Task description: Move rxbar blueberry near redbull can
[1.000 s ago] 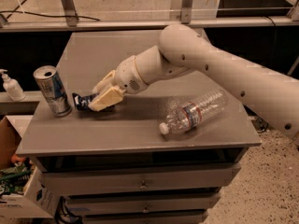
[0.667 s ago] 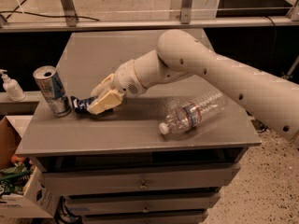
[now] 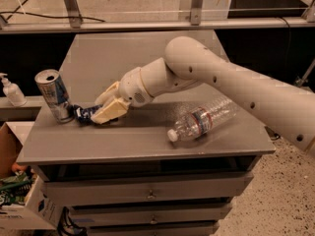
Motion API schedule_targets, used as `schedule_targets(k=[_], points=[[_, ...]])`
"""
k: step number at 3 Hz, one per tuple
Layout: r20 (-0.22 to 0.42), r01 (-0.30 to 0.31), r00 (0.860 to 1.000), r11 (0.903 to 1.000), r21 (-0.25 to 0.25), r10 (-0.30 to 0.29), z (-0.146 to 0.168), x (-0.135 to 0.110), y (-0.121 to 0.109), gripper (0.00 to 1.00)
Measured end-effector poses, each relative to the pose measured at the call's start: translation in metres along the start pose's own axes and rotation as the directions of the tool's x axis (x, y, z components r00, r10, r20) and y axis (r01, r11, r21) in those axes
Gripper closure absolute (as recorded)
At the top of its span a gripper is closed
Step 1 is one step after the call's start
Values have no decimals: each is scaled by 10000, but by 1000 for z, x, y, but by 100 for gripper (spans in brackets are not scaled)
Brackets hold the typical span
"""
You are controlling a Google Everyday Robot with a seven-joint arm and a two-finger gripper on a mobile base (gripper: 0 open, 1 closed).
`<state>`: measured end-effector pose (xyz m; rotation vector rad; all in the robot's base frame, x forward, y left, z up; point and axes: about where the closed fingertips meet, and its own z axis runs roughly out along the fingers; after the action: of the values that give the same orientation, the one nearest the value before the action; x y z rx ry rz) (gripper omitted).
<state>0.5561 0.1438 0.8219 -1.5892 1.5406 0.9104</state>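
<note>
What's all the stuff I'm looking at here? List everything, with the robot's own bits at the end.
redbull can: one, silver and blue, upright near the table's left edge.
rxbar blueberry: one, dark navy, on the table right beside the can's base, at the gripper's tip.
water bottle: one, clear with a red-and-white label, lying on its side at the table's right.
table: one, grey, with drawers below.
pump bottle: one, whitish, on a ledge left of the table.
cardboard box: one, on the floor at lower left.
arm: one, cream, reaching in from the right.
gripper: one, cream, low over the table against the bar.
</note>
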Motion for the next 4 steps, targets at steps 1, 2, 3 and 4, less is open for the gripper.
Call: schedule_targets(k=[1, 2, 3, 4], points=[[24, -17, 10000, 10000, -8, 17, 1, 1, 1, 35], [66, -67, 10000, 10000, -4, 67, 2, 2, 0, 12], [118, -112, 9999, 9999, 16, 112, 1, 3, 0, 0], [244, -206, 9995, 9998, 21, 205, -1, 2, 2, 0]])
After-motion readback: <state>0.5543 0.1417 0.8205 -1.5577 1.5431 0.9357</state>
